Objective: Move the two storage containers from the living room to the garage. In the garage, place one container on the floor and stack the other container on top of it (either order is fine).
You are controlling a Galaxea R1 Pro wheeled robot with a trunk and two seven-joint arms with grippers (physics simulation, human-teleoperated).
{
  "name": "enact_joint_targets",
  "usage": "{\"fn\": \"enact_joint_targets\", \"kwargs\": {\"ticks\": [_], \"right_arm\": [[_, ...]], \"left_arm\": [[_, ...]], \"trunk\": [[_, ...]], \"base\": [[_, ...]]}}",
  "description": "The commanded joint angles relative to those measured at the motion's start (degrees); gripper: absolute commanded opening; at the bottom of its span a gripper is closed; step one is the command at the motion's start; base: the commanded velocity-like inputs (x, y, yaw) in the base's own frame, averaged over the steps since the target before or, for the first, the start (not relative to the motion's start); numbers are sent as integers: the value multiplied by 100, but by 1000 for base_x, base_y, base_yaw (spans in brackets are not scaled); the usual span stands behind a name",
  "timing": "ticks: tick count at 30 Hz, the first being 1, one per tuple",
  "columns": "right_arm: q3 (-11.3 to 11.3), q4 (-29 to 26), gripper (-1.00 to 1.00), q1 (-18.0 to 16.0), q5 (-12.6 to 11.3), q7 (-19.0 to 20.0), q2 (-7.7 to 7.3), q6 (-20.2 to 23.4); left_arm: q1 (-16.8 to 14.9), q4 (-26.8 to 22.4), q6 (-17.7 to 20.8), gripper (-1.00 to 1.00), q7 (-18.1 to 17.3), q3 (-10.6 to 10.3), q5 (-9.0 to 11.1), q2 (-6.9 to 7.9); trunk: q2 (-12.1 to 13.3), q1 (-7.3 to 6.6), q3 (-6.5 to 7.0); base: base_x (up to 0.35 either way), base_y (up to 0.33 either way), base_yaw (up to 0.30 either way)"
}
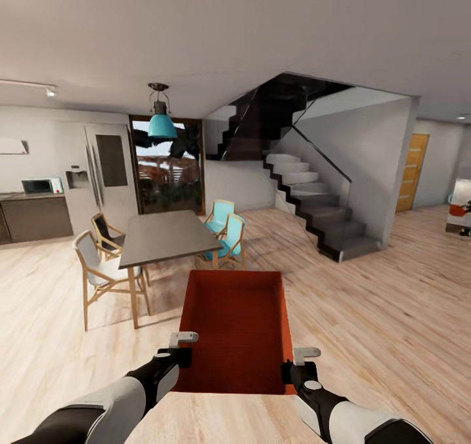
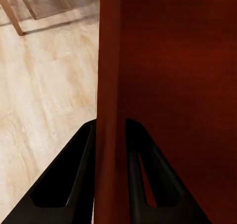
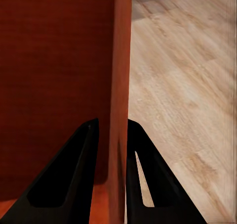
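An orange-red storage container hangs in front of me above the light wood plank floor, held by both arms. My left gripper is shut on its left wall, one finger on each side of the thin wall. On the opposite side, my right gripper is shut on the right wall the same way. The container is open-topped and empty.
A grey dining table with wooden chairs and teal chairs stands just ahead of the container. A staircase rises at right. A wooden door is at far right. Kitchen counter and fridge are at left.
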Motion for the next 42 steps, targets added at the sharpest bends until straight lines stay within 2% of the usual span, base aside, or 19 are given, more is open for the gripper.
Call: {"fn": "enact_joint_targets", "kwargs": {"ticks": [1, 42], "right_arm": [[-42, -1, -100, -7, -64, -20, -9, -565], [-42, -1, -100, -5, -71, -20, -9, -556]], "left_arm": [[1, 9, 25, -100, 60, 247, 6, 194], [1, 9, 25, -100, 60, 246, -3, 194]], "trunk": [[-4, 2, -2], [-4, 2, -2]], "base": [[0, 0, -250], [0, 0, -250]]}}
